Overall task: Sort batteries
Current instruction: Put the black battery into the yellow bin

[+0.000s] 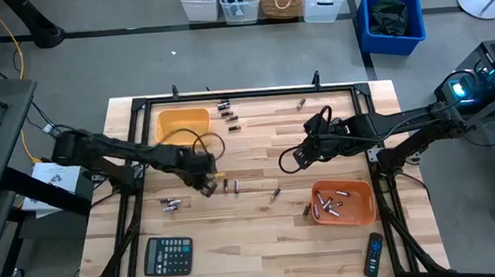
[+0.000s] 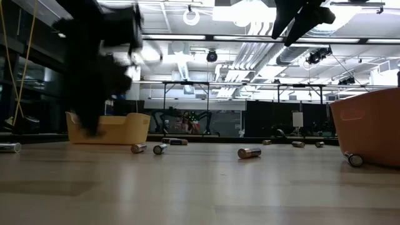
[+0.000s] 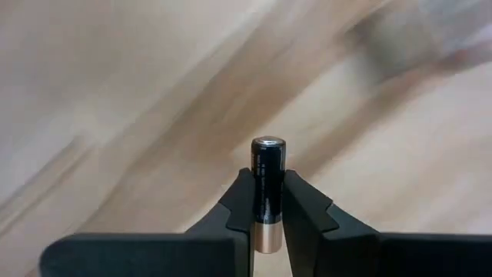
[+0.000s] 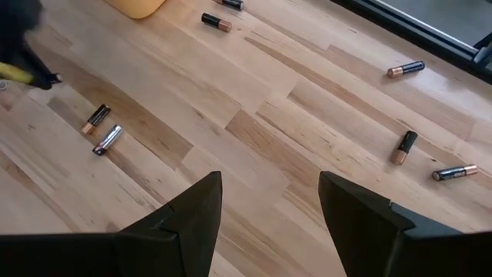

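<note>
The left gripper point(image 3: 267, 201) pinches 1 black-and-copper battery point(image 3: 267, 177) between its fingers point(image 3: 307, 208), the cell standing up out of the jaws with its silver cap clear above them. In the high view that gripper point(image 1: 207, 182) sits over the wood of the table point(image 1: 265, 243), just in front of the yellow bin point(image 1: 183, 126) and beside a pair of loose cells point(image 1: 231, 186).

The step in hand looks like the carry: a cell is secured and has to go to a bin. The next move calls for a lift clear of the table, a short swing over the yellow bin's rim, and a release above its floor.

The right gripper point(image 4: 269, 208) hangs with its fingers spread and nothing between them, above mid-table point(image 1: 300, 156), behind the orange bin point(image 1: 344, 202), which already holds several cells. More batteries lie scattered: a group near the far edge point(image 1: 228, 113) and a few by the left arm point(image 1: 171, 203).
</note>
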Robot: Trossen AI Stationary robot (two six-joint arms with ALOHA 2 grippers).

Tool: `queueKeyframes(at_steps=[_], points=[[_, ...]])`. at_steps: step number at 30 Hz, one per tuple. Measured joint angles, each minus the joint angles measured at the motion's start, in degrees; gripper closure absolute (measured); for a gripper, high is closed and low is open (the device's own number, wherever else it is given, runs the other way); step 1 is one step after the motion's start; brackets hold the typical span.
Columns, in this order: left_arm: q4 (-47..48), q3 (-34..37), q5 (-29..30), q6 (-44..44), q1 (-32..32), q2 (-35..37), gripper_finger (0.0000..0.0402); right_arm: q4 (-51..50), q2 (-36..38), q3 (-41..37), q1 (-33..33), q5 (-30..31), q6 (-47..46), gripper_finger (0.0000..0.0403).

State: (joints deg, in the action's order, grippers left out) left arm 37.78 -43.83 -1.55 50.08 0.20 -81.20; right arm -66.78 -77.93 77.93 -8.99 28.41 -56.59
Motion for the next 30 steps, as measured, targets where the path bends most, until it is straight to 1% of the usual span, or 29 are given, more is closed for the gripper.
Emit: queueKeyframes(at_steps=[2,4,6,8,9,13,15,16,17,19,22,24,26,28,30], points=[[0.17,-0.07,3.13,-0.13,0.29,5.48,0.0373,0.01,0.0,0.0,0.0,0.01,-0.05,0.019],[0.71,0.08,8.38,-0.22,1.23,10.53,0.0373,0.24,0.0,0.0,0.0,0.06,-0.01,0.019],[1.23,-0.14,14.08,-1.06,3.55,14.94,0.0373,0.86,0.0,0.0,0.02,0.41,-0.15,0.019],[3.26,-0.15,19.65,-2.96,7.39,17.68,0.0373,1.63,0.0,0.0,0.08,1.32,-0.38,0.019],[4.1,-0.15,20.99,-4.23,9.62,18.19,0.0373,2.12,0.0,0.0,0.09,1.49,-0.38,0.019],[5.05,-0.13,21.86,-9.04,18.78,17.88,0.0373,4.4,0.0,0.0,0.26,1.57,-0.38,0.019],[4.37,-0.13,21.75,-11.85,22.48,16.11,0.0373,5.14,0.0,0.0,0.28,1.55,-0.38,0.019],[3.88,-0.13,21.7,-13.68,23.84,15.21,0.0367,5.34,0.0,0.0,0.28,1.57,-0.38,0.019],[3.22,-0.13,21.29,-15.92,24.87,14.37,0.0353,5.38,0.0,0.0,0.28,1.58,-0.38,0.019],[2.04,-0.13,20.0,-20.04,26.32,12.74,0.0311,5.38,0.0,0.0,0.28,1.59,-0.38,0.019],[1.13,-0.19,18.42,-22.16,27.26,11.45,0.0245,5.38,0.0,0.0,0.28,1.6,-0.44,0.019],[1.23,-0.64,15.47,-21.65,27.69,11.53,0.0209,5.35,0.0,0.0,0.28,1.61,-1.29,0.019],[1.0,-1.46,10.93,-18.62,27.45,11.94,0.0184,5.35,0.0,0.0,0.28,1.85,-1.65,0.019],[0.15,-2.12,5.61,-16.23,25.55,12.7,0.0174,5.33,0.0,0.0,0.28,2.05,-1.64,0.019],[-0.89,-2.19,1.86,-13.52,21.37,13.12,0.0171,5.27,0.0,0.0,0.28,2.07,-1.64,0.019]])
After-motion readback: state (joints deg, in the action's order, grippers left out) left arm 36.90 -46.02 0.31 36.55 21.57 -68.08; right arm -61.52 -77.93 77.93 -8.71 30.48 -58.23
